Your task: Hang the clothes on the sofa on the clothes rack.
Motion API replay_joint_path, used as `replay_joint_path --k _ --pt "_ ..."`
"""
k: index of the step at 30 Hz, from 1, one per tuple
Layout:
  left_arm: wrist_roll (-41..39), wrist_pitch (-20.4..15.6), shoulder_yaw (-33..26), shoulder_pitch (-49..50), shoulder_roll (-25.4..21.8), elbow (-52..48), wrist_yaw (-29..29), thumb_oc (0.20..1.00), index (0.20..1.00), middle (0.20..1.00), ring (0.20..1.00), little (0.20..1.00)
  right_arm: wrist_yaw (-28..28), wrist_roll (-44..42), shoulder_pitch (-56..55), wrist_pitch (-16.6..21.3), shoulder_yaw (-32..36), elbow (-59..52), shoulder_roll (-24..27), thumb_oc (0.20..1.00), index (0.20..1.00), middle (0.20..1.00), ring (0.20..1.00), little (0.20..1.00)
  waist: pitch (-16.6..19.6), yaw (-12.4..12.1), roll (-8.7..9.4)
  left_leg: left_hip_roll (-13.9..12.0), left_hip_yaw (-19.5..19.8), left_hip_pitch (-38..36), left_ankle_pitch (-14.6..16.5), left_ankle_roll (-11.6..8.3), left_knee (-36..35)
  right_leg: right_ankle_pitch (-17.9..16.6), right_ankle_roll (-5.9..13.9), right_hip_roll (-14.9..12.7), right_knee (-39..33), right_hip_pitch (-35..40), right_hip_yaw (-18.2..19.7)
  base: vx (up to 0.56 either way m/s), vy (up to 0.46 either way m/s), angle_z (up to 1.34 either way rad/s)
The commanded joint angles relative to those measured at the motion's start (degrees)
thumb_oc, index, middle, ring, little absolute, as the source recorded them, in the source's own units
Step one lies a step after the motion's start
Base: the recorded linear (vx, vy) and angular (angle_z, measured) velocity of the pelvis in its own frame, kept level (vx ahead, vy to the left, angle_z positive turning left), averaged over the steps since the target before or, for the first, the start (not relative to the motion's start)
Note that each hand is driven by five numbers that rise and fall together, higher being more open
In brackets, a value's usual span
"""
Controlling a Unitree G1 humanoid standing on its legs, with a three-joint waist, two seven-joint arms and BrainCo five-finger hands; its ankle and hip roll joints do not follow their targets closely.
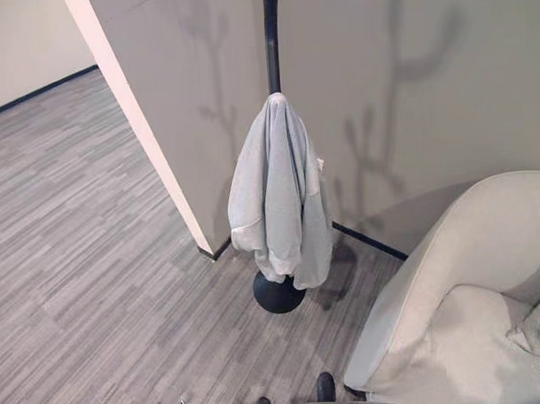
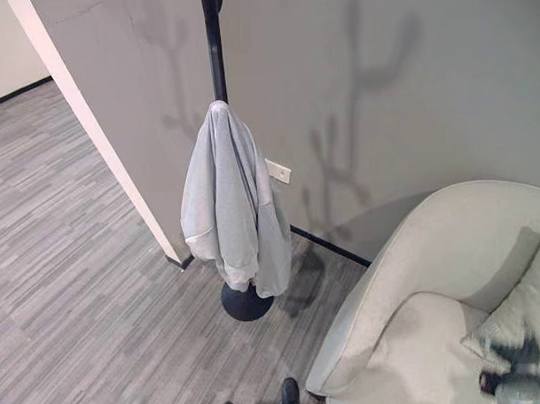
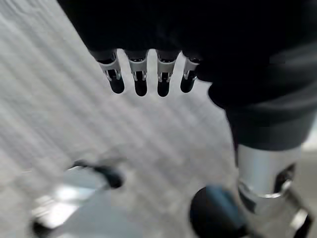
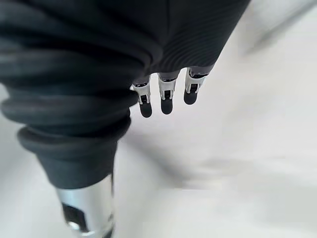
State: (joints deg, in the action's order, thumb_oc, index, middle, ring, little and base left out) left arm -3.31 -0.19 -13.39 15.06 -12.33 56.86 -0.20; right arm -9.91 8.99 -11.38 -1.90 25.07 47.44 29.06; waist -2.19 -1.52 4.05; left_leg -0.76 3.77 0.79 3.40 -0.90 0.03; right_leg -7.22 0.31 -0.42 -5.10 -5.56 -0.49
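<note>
Grey garment (image 1: 279, 193) drapes rack pole (image 1: 271, 42), top cut off; both hands (image 3: 148, 74) (image 4: 166, 94) relaxed, empty

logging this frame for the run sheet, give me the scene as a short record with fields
garment: light grey top, draped over the clothes rack
clothes rack: dark pole on a round base, beside a wall corner
sofa: pale armchair near the rack, cushion on the seat
left hand: fingers straight, holding nothing, above the floor
right hand: fingers straight, holding nothing, over the sofa
floor: grey striped carpet
task state: garment appears hung
</note>
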Motion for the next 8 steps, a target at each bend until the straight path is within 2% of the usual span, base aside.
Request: replay_joint_path --k 1,3,6,8 --pt "2.8 -1.8 2.3 -6.6 -2.1 0.4 1.0 1.0 1.0 1.0 1.0 1.0 0.7 -5.0 6.0 3.8 -2.4 5.1 0.7 1.0 1.0 1.0 1.0 1.0 -1.9 -0.1 -2.7 -4.4 -2.8 -2.6 -4.1 -0.33 -5.0 0.4 2.24 -5.2 0.3 1.5 -1.0 -0.01 0.0 -0.03" --pt "2.8 -1.9 2.3 -6.7 -2.1 0.4 1.0 1.0 1.0 1.0 1.0 1.0 0.7 -5.0 6.1 3.8 -2.4 5.2 0.7 1.0 1.0 1.0 1.0 1.0 -1.9 -0.1 -2.69 -4.4 -2.8 -2.6 -4.1 -0.33 -5.0 0.4 2.23 -5.2 0.3 1.6 -0.9 0.0 -0.003 0.04" --pt "1.9 -1.7 2.8 -9.5 -2.9 4.7 1.5 1.0 1.0 1.0 1.0 1.0 5.6 -10.9 7.0 4.8 -6.0 19.6 -7.2 1.0 1.0 1.0 1.0 1.0 -1.0 -0.5 -2.06 -4.3 -2.6 -2.5 -4.0 -0.46 -5.0 0.0 1.8 -5.3 0.4 1.2 -0.7 0.0 0.0 0.0" --pt "2.0 -1.9 4.1 -10.1 -3.1 6.5 1.5 1.0 1.0 1.0 1.0 1.0 8.3 -11.6 6.9 4.8 -8.7 25.7 -11.4 1.0 1.0 1.0 1.0 1.0 -0.1 -0.7 -1.85 -4.2 -2.5 -2.6 -3.9 -0.52 -5.0 -0.1 1.56 -5.3 0.5 1.2 -0.6 0.04 -0.007 0.02"
